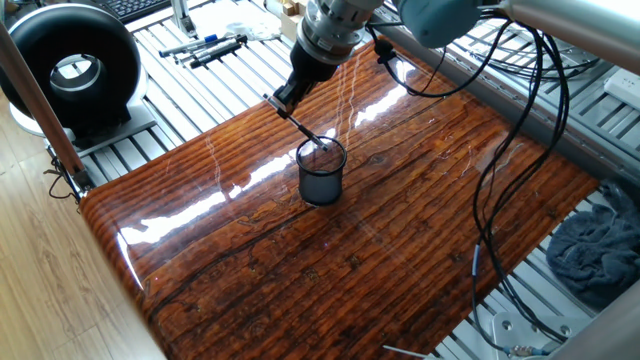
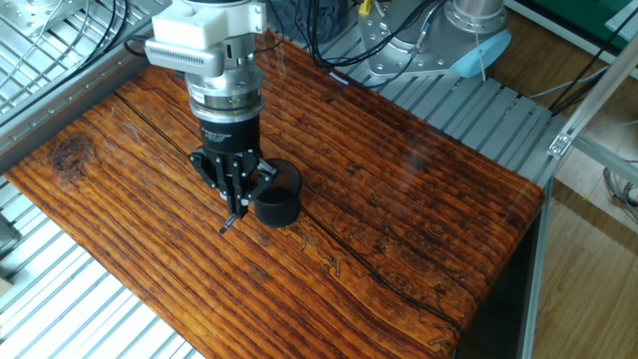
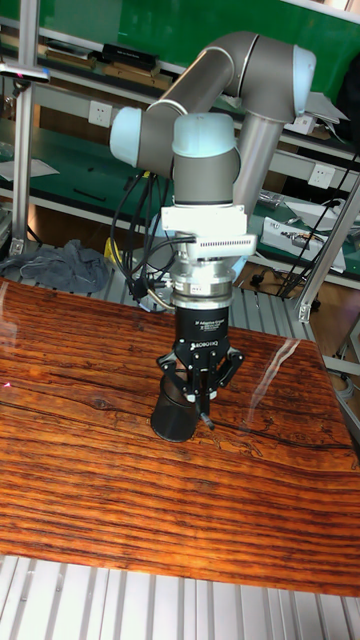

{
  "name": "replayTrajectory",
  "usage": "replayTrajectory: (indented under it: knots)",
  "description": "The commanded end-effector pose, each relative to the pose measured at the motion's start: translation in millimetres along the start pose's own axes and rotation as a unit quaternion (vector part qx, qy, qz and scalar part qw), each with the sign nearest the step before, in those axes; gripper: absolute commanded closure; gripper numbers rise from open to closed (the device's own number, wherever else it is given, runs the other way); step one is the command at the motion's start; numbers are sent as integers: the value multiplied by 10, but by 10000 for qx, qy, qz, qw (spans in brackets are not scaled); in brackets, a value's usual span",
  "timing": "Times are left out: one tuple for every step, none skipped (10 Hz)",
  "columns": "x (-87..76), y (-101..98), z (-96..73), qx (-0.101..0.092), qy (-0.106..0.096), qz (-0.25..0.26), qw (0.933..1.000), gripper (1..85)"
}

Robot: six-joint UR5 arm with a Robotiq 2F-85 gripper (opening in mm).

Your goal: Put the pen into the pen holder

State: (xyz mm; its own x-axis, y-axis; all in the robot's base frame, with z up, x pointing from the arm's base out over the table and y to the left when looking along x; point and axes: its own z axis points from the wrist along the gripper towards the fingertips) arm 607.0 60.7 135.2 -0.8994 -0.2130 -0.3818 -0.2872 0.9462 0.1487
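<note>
Frame centre | my gripper (image 2: 237, 204) pinched the pen (image 1: 300, 125) between closed fingers | pen slanted, lower tip inside the pen holder (image 1: 321, 172) on the table (image 1: 420, 220)

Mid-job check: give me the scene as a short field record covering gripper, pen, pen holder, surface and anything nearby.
gripper: shut on the pen, beside the cup and above the table
pen: thin, black, tilted; upper end in the gripper, lower end at the cup's rim in one fixed view
pen holder: dark mesh cup, upright on the table
contact: whether the tip is inside the cup cannot be told; in the other fixed view it appears outside it
table: glossy wood-grain top
nearby: black round fan; markers on the slatted bench
</note>
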Motion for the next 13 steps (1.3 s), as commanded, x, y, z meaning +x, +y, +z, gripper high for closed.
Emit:
replayTrajectory:
  knots:
    - [-58, 15, -20, -85, -197, 21, 9998, 843]
    - [-54, 19, 2, -128, -227, 17, 9997, 820]
    - [-62, 37, 13, -208, -279, 6, 9994, 700]
    - [-65, 23, 13, -187, -289, -68, 9994, 670]
    - [-66, 27, 13, -193, -292, -104, 9993, 627]
    - [-66, 30, 12, -198, -295, -147, 9993, 597]
    - [-76, 46, 10, -229, -314, -164, 9991, 550]
    - [-70, 49, 7, -241, -302, -147, 9991, 537]
    - [-58, 59, 5, -265, -278, -134, 9992, 537]
    - [-56, 59, 7, -268, -271, -135, 9992, 540]
    - [-44, 66, 17, -290, -230, -156, 9992, 543]
    - [37, 4, 60, -209, -8, -282, 9994, 553]
    - [180, -107, 102, -55, 351, -508, 9981, 557]
